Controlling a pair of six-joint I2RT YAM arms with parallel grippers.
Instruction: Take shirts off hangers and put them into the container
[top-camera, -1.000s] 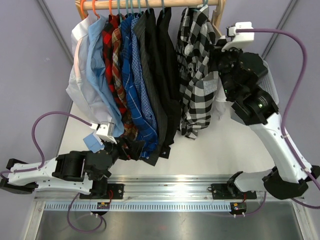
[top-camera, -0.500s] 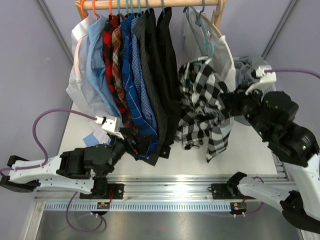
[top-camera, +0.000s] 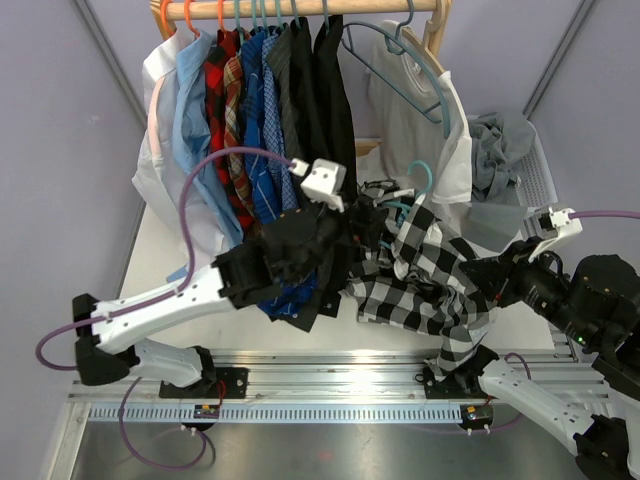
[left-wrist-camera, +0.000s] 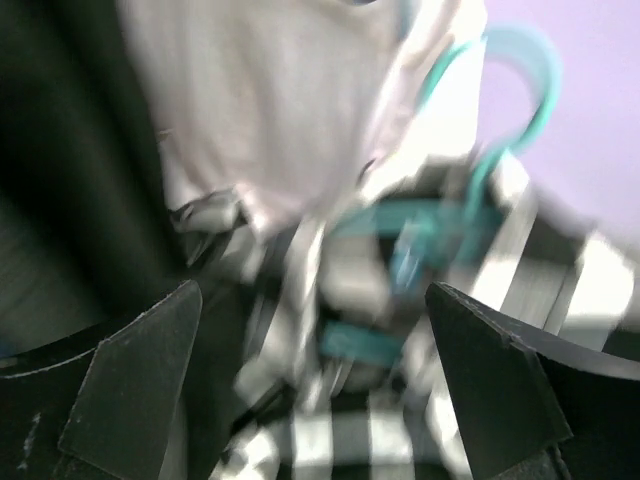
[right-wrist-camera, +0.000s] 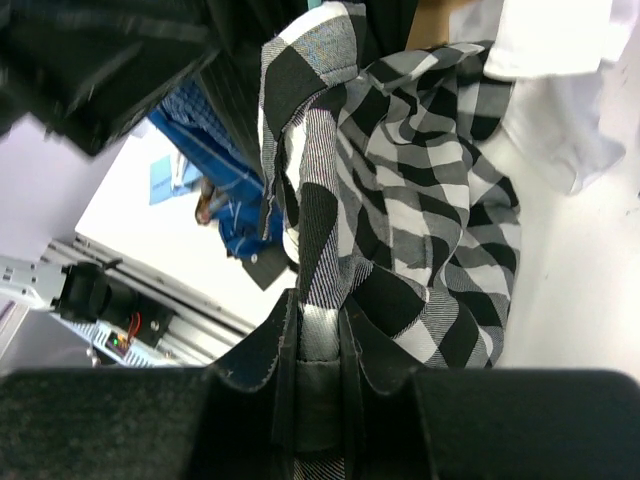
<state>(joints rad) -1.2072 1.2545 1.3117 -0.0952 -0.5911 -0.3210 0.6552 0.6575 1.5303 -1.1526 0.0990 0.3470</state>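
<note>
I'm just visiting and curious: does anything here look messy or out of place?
Yes. The black-and-white check shirt is off the wooden rail, crumpled between the arms, pinched by the right gripper, its teal hanger caught inside.

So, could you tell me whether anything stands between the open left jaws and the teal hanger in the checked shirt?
Nothing visible does. In the left wrist view the teal hanger lies straight ahead of the left gripper, partly wrapped in the checked shirt it carries; the white shirt hangs beyond it.
</note>
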